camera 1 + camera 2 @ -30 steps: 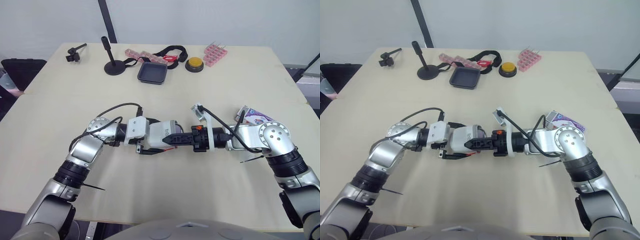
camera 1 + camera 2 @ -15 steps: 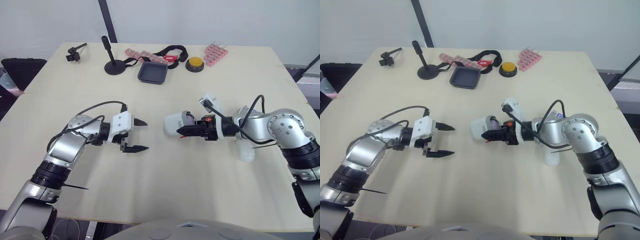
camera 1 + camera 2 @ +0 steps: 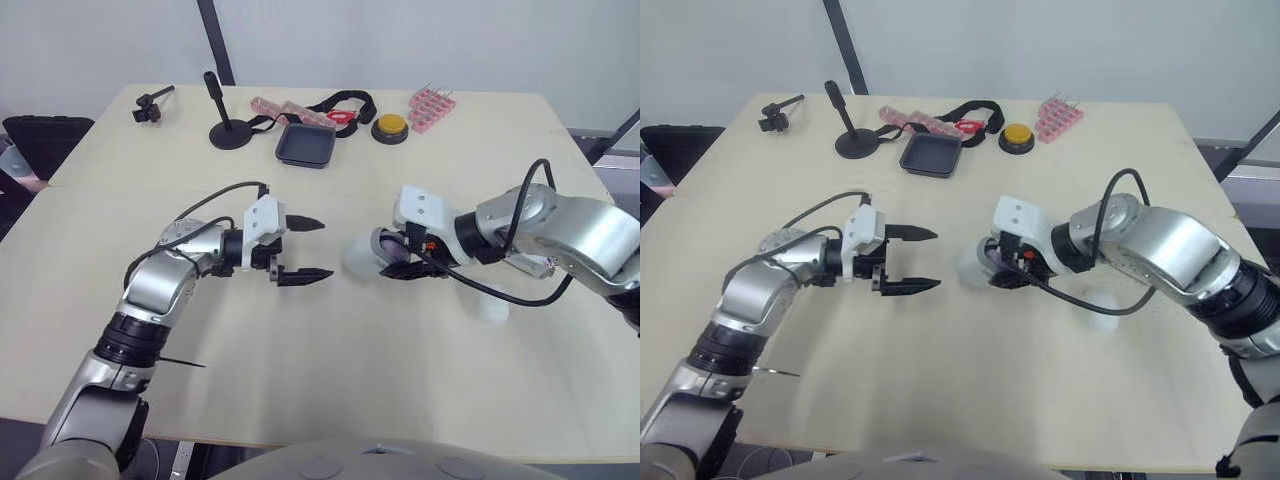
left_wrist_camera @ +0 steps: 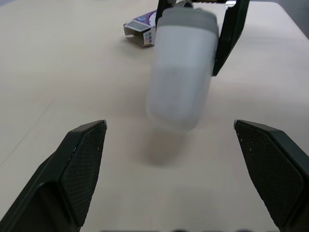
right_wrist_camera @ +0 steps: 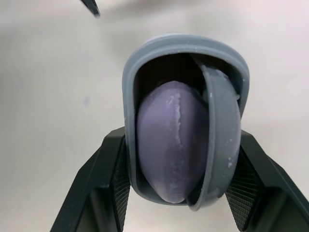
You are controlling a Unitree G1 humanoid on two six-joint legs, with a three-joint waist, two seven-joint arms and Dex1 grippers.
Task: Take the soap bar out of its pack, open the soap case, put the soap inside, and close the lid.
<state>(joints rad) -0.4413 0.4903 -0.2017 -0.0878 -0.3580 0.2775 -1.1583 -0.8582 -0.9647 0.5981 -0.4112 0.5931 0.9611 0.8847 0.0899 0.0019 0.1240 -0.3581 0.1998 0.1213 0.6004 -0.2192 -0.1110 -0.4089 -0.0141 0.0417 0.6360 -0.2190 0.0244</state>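
Soap case, soap inside, tight between right fingers; left fingers wide apart.

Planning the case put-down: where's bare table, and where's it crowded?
Bare: the table strip between the near edge and the left gripper and right gripper, which holds the soap case; also the band from them to the black tray. Crowded: far edge, with tray, yellow button, pink racks.
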